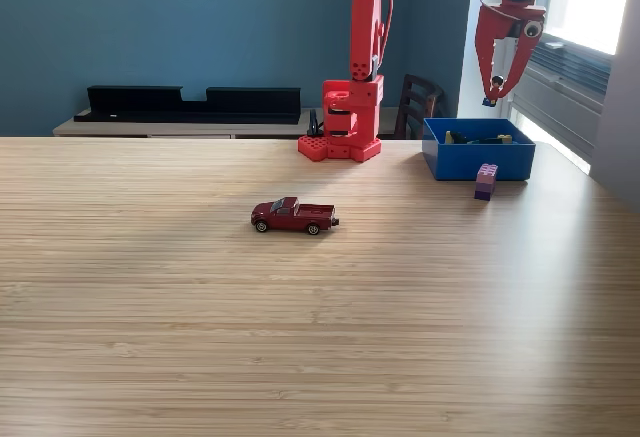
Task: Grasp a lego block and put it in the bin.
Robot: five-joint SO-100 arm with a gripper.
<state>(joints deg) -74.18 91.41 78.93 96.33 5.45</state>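
Nearest us, the wooden table (300, 337) lies bare for a long stretch. Farther in, one small red toy truck (294, 216) sits side-on near the middle, well apart from everything else; we judge it a bystander, not part of the job.

Beyond that, toward the exterior view's right, one block (486, 181), pink on top and purple below, stands upright on the table just in front of the bin (478, 160), close to its front wall. We count one block on the open table. The single blue bin holds a few small pieces, yellowish and dark, too small for us to count or name.

Farther back, one red arm rises from its base (340, 142) at the table's far edge and reaches out toward the exterior view's right. Its hand (497, 95) hangs high above the bin, fingers pointing down, a small dark and blue piece held between them; the tips look nearly together, but we cannot tell for sure how far apart they stand. We judge it is placed there to release the piece into the bin, which is not yet done.

Behind the table, a low shelf (150, 125) carries two black trays (190, 103).
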